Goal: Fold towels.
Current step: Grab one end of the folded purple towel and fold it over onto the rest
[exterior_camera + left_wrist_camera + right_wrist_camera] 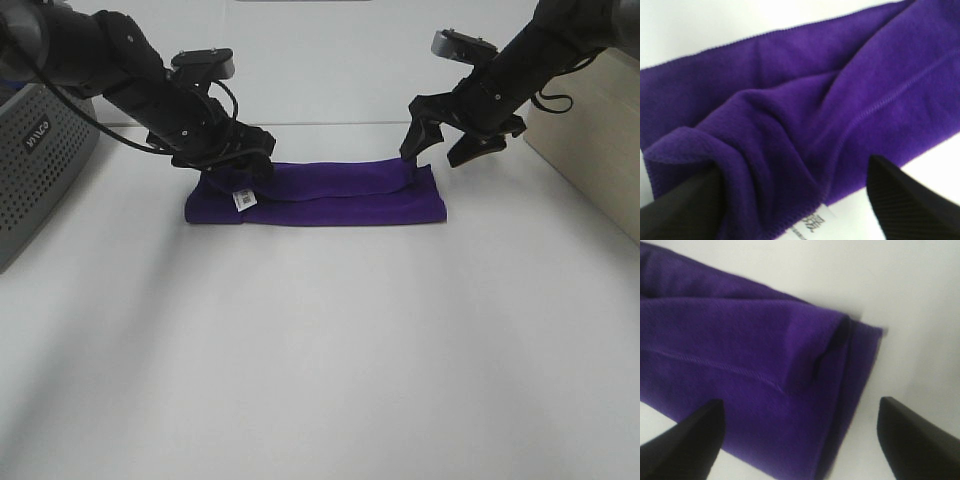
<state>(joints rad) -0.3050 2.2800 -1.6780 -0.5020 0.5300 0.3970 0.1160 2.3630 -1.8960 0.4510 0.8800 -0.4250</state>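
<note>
The purple towel (330,200) lies on the table (320,350) as a folded strip, long axis left to right, with its label (243,199) at the near left corner. Behind it, the left gripper (238,165) presses on the left end, fingers spread around bunched cloth. The right gripper (432,158) hovers just above the right end, fingers wide and empty.

Open table (320,380) fwd; crate (38,165) L
</note>
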